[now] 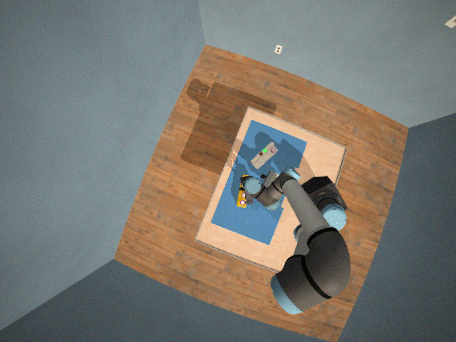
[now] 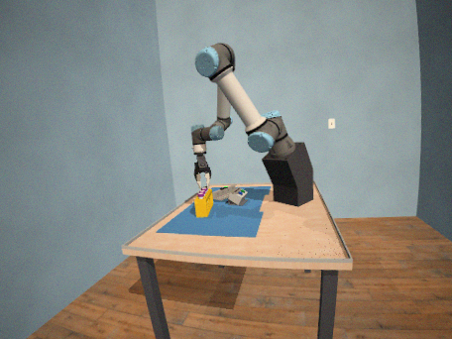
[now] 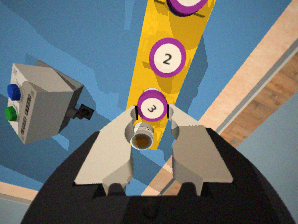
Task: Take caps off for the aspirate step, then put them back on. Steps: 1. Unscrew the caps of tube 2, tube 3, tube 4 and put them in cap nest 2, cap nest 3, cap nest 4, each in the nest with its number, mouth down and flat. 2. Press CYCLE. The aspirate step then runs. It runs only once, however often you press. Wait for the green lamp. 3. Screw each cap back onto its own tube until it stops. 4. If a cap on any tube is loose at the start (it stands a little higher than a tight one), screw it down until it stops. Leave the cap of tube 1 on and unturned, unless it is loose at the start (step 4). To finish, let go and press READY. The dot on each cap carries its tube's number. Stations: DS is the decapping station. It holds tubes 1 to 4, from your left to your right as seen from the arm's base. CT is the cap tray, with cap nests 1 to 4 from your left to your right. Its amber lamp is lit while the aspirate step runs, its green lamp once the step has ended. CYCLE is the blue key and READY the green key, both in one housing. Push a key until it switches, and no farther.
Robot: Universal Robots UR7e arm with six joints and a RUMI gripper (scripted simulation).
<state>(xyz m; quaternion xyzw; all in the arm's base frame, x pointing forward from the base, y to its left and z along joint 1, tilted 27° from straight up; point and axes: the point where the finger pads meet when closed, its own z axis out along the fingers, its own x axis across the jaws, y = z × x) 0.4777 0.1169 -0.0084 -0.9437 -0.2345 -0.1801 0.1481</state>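
Note:
The yellow decapping station [image 2: 202, 208] [image 3: 137, 89] stands on the blue mat. My gripper [image 2: 203, 188] [image 3: 152, 105] is shut on cap 3 [image 3: 152, 106], which sits over tube 3 in the station. Cap 2 [image 3: 167, 58] is on its tube. Another purple cap [image 3: 186, 4] beyond it is cut off by the view's edge. Tube 4 [image 3: 142, 140] is open, with brown content visible. The grey cap tray [image 1: 257, 160] shows a lit green lamp [image 1: 265, 150] and a purple-pink cap [image 1: 273, 150] near one end; its number is not legible.
The grey key housing [image 3: 44, 107] [image 2: 236, 199] has a blue key [image 3: 13, 92] and a green key [image 3: 10, 113]. It stands on the arm's side of the station. The table's raised edge [image 3: 252, 91] runs along the station's other side.

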